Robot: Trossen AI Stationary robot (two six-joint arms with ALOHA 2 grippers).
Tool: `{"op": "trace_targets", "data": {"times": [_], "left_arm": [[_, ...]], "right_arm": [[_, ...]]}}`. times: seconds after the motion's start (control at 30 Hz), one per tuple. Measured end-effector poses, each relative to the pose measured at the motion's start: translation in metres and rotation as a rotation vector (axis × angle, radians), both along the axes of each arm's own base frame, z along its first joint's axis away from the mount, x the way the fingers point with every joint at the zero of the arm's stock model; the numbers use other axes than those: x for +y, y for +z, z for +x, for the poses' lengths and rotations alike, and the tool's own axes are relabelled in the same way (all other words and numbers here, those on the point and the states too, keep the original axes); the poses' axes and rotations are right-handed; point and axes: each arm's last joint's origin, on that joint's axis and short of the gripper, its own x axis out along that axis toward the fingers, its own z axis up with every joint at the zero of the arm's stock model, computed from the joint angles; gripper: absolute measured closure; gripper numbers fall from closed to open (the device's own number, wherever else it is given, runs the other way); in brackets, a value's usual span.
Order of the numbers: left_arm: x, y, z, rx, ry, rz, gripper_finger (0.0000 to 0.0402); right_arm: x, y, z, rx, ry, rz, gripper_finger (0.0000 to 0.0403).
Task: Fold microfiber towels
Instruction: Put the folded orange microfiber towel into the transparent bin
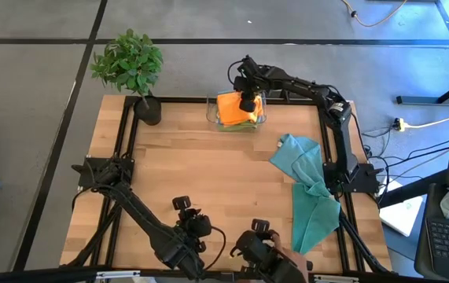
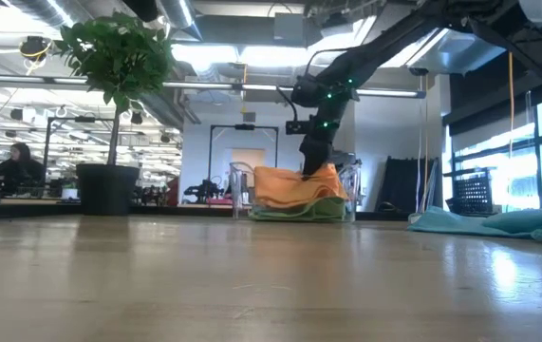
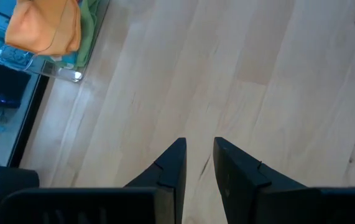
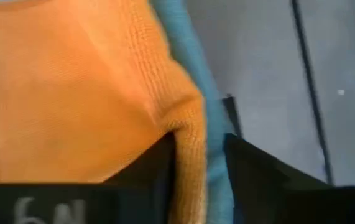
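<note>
The right pincer [image 1: 248, 103] hangs over the clear plastic bin [image 1: 212, 112] at the middle of the bench's far edge, its two fingers [image 4: 252, 171] set a little apart with a fold of the orange towel [image 1: 232, 106] between them; whether they are pressing that fold or have let it go cannot be told. The orange towel lies heaped on top of the bin, with a lime green towel [image 2: 289, 211] showing under it and a strip of teal cloth [image 4: 189, 56] beside its edge in the right wrist view. Near the bench's right edge, two more teal towels [image 1: 307, 189] lie crumpled and spread, running from mid-bench toward the near right corner, well apart from the bin. A potted plant [image 1: 130, 67] stands at the far left corner of the bench [image 1: 200, 181]. The left pincer [image 1: 189, 224] waits above the near edge, fingers a small gap apart over bare wood, holding nothing.
</note>
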Motion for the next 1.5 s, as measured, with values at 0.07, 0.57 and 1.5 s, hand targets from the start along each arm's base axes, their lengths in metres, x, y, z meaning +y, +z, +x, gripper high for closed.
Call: {"op": "trace_targets", "data": {"times": [0.07,0.57,1.5], "left_arm": [[0.000,0.000,0.000,0.000,0.000,0.000,0.0329],[0.021,-0.009,0.013,-0.182,0.003,0.272,0.0329],[0.235,-0.005,0.108,0.244,-0.126,0.128,0.0393]], "right_arm": [[-0.001,0.010,0.000,0.003,-0.009,-0.021,0.0226],[0.038,0.104,-0.005,0.046,0.049,0.167,0.0197],[0.026,0.018,-0.025,-0.213,0.037,0.375,0.0382]]}}
